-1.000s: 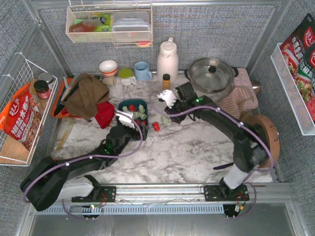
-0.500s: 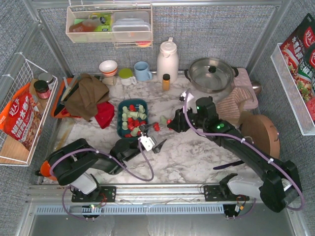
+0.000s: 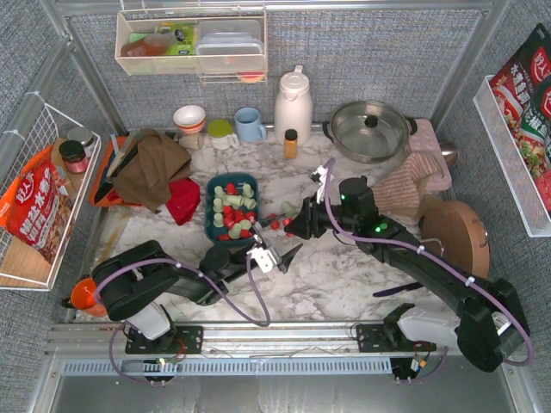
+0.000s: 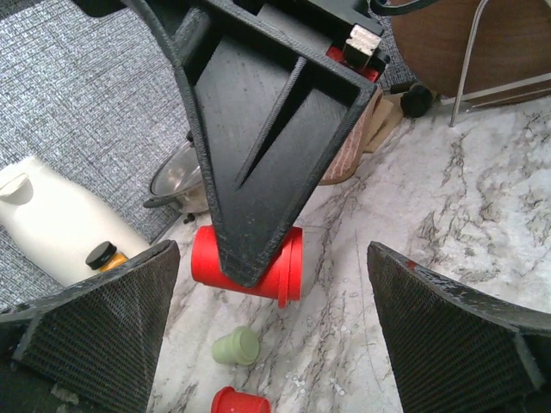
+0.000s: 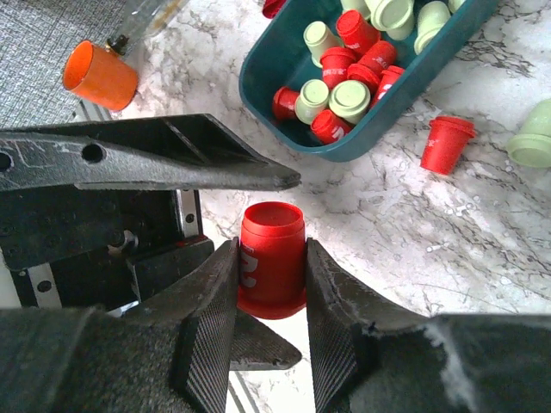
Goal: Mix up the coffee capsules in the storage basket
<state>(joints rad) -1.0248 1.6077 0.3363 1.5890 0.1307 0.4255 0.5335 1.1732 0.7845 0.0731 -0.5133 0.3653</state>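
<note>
- The right gripper (image 3: 294, 226) is closed narrowly on one red coffee capsule (image 5: 271, 258). Its two fingers press the capsule's tapered sides and its flat end points out past the tips.
- The storage basket (image 3: 210, 202) sits on the worktop (image 3: 344, 275) just beyond and to the left of that gripper, apart from it. A heap of red and mint-green capsules (image 3: 231, 211) lies inside.
- The left gripper (image 3: 277, 255) is spread wide and holds nothing. It is raised well above the worktop near the basket's near end, with the right gripper's tip and the held capsule in front of its open fingers.
- A loose red capsule (image 5: 448, 142) and a loose mint-green capsule (image 5: 534, 142) lie on the worktop beside the basket, outside it.
- The held capsule carries small white print on its side, too small to read. A red bag (image 3: 39, 211) in the white wire basket (image 3: 26, 277) bears large white characters, and I cannot make them out.
- The basket is glossy dark teal plastic, oblong, with rounded corners.
- The capsules are small tapered cups with a flanged rim.
- The worktop is white with grey marble veining.
- The gripper pads (image 4: 112, 318) are black with a fine cross-hatched texture.
</note>
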